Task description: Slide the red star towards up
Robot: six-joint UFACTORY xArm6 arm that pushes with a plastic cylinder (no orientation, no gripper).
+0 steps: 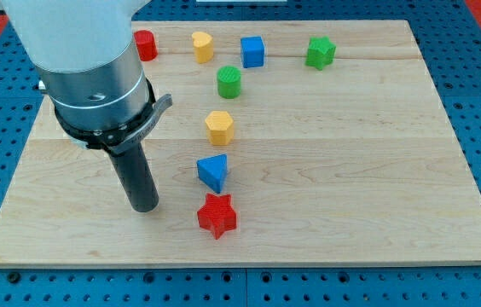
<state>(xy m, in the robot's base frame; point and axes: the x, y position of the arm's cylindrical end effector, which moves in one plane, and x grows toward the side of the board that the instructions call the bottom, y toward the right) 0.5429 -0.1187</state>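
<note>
The red star [217,215] lies on the wooden board [351,170] near the view's bottom, just below the blue triangular block [213,172]. My tip [145,207] rests on the board to the left of the red star, a block's width or so away from it and not touching it. The arm's wide grey body hides the board's upper left part.
A yellow hexagonal block [219,127] and a green cylinder [229,82] stand above the blue triangular block. Along the view's top are a red cylinder [145,44], a yellow block [202,46], a blue cube [252,51] and a green star [320,52].
</note>
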